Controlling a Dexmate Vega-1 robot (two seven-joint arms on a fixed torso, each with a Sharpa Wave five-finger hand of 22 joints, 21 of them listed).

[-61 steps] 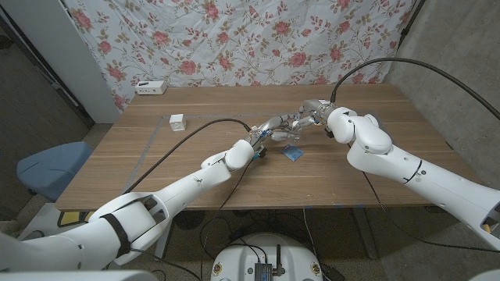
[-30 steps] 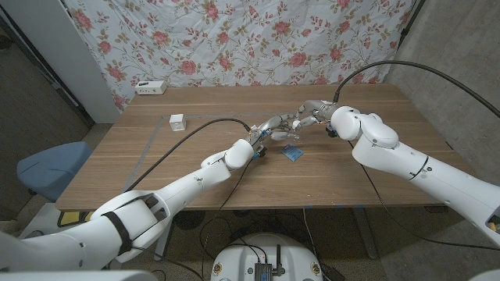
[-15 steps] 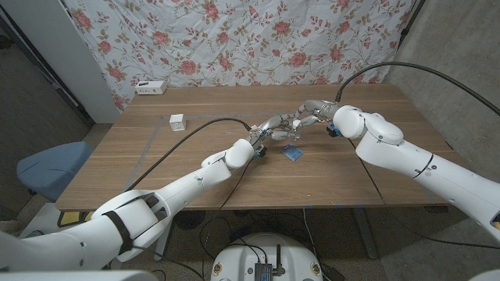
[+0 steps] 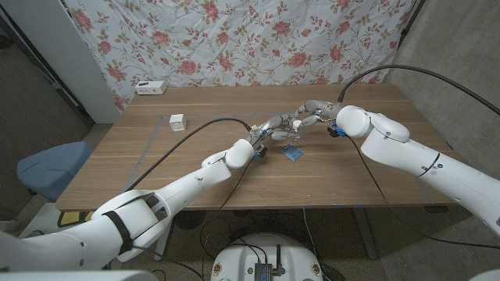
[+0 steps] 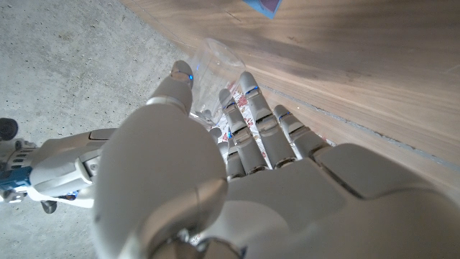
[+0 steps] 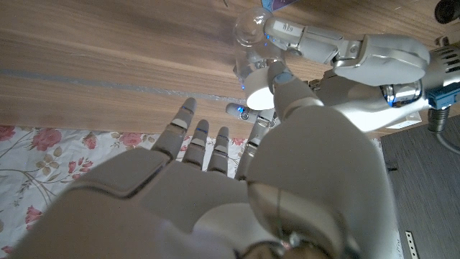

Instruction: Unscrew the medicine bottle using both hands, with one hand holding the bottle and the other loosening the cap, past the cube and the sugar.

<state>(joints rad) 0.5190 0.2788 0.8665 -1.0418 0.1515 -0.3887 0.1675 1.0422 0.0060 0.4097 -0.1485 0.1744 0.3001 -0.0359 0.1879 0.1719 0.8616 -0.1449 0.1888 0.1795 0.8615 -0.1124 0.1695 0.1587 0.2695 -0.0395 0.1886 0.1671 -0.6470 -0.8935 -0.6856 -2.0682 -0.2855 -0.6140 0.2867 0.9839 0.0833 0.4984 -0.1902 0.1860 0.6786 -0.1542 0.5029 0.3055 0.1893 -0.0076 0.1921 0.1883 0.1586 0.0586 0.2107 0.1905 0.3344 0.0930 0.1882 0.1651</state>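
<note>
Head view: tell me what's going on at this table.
The robot is working on a small clear plastic medicine bottle at mid-table. Its left hand grips the bottle's body, while the right hand has its fingers on the white round cap, which is still on. A blue sugar packet lies just beside them, and a small white cube sits well off to the left.

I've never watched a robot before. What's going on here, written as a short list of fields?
table: wooden, flowered cloth behind it
left hand: holds a clear bottle at the table's middle
right hand: thumb and a finger pinch the white cap, other fingers spread
sugar: blue packet lying just in front of the hands
cube: small white cube, off to the robot's left
</note>
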